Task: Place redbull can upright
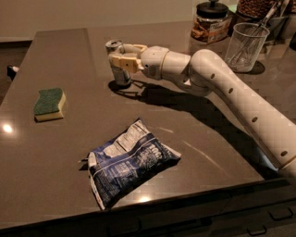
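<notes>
A: Since the pincer comes first, where is it?

B: The gripper [116, 53] sits at the far middle of the dark table [69, 51], at the end of the white arm [231, 88] reaching in from the right edge.

A: State?

B: Opening around the redbull can [121, 77]. One tan finger [124, 62] crosses the near side of the can, and the other lies behind it near the top.

A: And the can itself?

B: Upright, with its base on the tabletop and the shiny rim facing up just above the fingers. The lower silver body shows below the near finger.

A: Tilted at all?

B: It looks vertical, though I can't tell about any small lean.

A: What's around it?

B: The arm's shadow falls on the table just to the right of the can. A green and yellow sponge [49, 103] lies well apart at the left. A crumpled blue snack bag [129, 162] lies flat near the front edge, also well apart from the can.

A: Back right?

B: A clear glass cup [243, 46] with a wire utensil [264, 21] in it. Beside it, to the left, is a jar with a black lid [211, 23]. A container of brown pieces [254, 7] stands behind them.
</notes>
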